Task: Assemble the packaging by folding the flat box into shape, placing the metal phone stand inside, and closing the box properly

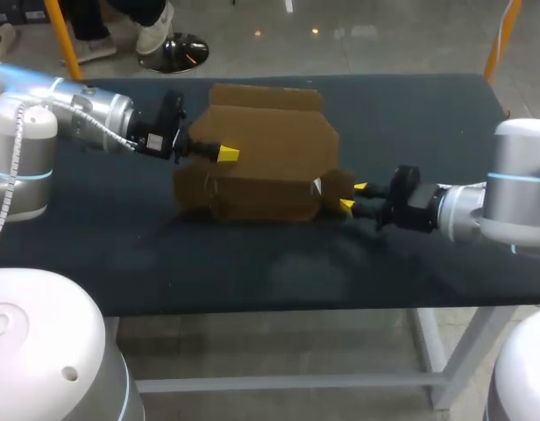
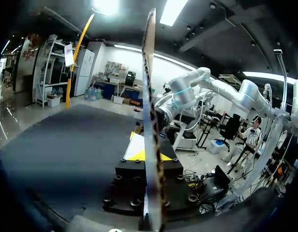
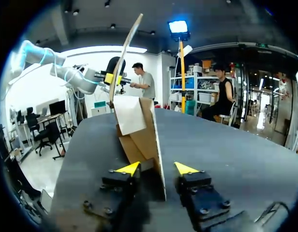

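Note:
A brown cardboard box (image 1: 270, 167), partly folded, lies mid-table with one large panel raised. My left gripper (image 1: 226, 154) is shut on that panel's left edge. In the left wrist view the panel (image 2: 150, 96) runs edge-on between the yellow tips of the left gripper (image 2: 148, 155). My right gripper (image 1: 351, 196) is at the box's right end. There its side flap (image 3: 149, 130) stands between the spread fingers of the right gripper (image 3: 157, 168), with a gap on each side, so this gripper is open. No metal phone stand is in sight.
The dark table (image 1: 252, 272) has bare surface in front of the box and to its right. Its front edge runs below both arms. Nothing else lies on it.

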Controlling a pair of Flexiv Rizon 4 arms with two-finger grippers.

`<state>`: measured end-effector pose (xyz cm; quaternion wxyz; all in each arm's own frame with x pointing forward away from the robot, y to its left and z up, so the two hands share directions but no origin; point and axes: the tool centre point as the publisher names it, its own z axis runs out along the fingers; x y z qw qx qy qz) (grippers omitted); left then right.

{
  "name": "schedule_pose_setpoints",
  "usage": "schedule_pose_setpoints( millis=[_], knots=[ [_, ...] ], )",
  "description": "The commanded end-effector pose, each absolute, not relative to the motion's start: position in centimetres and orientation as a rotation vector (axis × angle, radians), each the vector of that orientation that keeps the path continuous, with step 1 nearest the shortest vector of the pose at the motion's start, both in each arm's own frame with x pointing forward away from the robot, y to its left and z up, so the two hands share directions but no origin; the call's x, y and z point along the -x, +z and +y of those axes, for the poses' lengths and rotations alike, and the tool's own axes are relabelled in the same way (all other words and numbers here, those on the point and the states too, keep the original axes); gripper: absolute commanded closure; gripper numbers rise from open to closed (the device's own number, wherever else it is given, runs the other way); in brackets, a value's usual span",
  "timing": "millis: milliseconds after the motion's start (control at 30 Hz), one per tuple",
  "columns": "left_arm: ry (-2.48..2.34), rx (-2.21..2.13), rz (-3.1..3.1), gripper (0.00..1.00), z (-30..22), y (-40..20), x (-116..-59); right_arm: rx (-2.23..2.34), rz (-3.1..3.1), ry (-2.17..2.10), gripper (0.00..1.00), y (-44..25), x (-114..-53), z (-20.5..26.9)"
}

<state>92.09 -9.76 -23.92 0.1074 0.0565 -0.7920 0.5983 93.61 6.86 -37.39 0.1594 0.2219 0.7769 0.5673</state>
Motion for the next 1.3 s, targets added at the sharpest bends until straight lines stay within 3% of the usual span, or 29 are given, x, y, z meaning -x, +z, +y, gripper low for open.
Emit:
schedule_pose_setpoints(
  millis=[33, 233, 467, 733, 1300],
  knots=[
    [1.757, -0.166, -2.333, 1.0, -9.7, -24.2, -92.1, -0.631, 2.216, 1.627, 0.71, -37.6, -93.9, 7.2],
    [1.757, -0.166, -2.333, 1.0, -9.7, -24.2, -92.1, -0.634, 2.211, 1.63, 1.0, -37.5, -93.7, 7.7],
    [1.757, -0.166, -2.333, 1.0, -9.7, -24.2, -92.1, -0.651, 2.206, 1.628, 1.0, -37.5, -92.9, 8.3],
    [1.757, -0.166, -2.333, 1.0, -9.7, -24.2, -92.1, -0.679, 2.192, 1.618, 0.88, -37.7, -92.1, 8.9],
    [1.757, -0.166, -2.333, 1.0, -9.7, -24.2, -92.1, -0.72, 2.165, 1.623, 0.87, -37.8, -91.6, 10.2]
  ],
)
